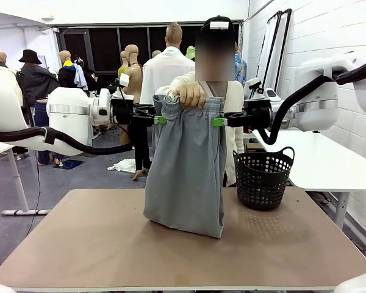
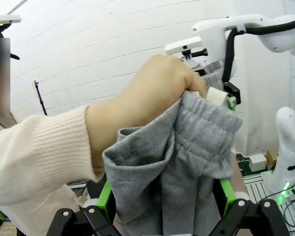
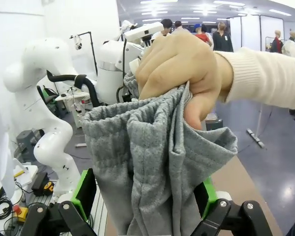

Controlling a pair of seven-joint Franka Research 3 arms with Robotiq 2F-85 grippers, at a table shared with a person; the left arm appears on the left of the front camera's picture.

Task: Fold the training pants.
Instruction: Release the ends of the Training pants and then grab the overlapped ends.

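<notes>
Even, fairly bright indoor light falls from overhead. The ceiling strip lamps (image 3: 206,4) glare white at the top of the right wrist view, and the training pants (image 1: 186,171) cast only a faint, soft shadow on the table (image 1: 79,244). Both wrist views bend straight lines toward their edges, the person's hand (image 2: 152,103) near the lens looks slightly soft, and the front view's far background is dimmer.

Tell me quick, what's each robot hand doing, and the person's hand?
Left hand: open around the training pants, not clamped.
Right hand: open around the same pants, not clamped.
Person's hand: holding the pants up by the waistband.
</notes>
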